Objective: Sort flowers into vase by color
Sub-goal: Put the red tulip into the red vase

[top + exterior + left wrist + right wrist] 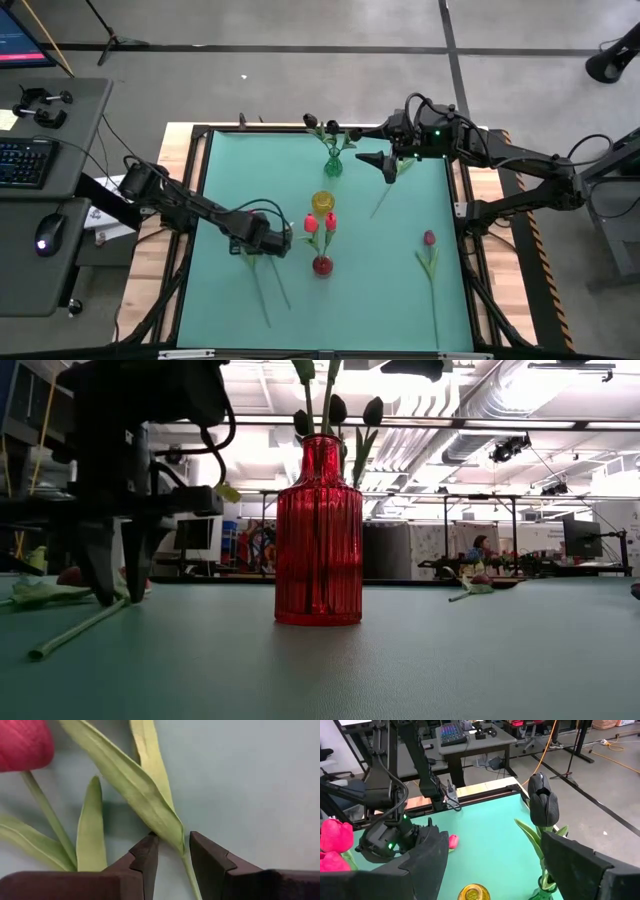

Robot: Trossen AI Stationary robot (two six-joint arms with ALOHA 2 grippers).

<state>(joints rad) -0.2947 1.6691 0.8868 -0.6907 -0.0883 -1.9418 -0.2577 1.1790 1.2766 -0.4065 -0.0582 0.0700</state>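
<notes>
**While one stem sits between my fingers, four flowers wait on the mat**

Because my left pincer (172,855) is down at the mat with its fingers spread, nothing is pinched yet. A thin green stem (188,870) runs up through the gap between them, with its long leaf just past the tips. A red-pink tulip head (24,742) lies close beside it, and I cannot tell whether it belongs to this stem.

Just beyond my left pincer stands the red vase (322,265), which holds two red-pink tulips (319,222). I judge that colour to be partly sorted. Two stems (262,288) lie loose near me on the teal mat (230,170).

The yellow vase (322,202), next along, looks empty from above. A crimson tulip (429,238) lies flat, well off to the right. Another stem (383,202) lies under my right arm.

Farthest off, the green vase (333,165) holds three near-black tulips (330,128). My right pincer (386,166) hangs beside it with its fingers wide apart and nothing in them.

By my reckoning, about half the job remains. The three vases stand in a tight row, so a lifted stem could brush the blooms already in the red one. The mat is open toward the near edge and the right side. The black frame (197,180) runs close on my left.
</notes>
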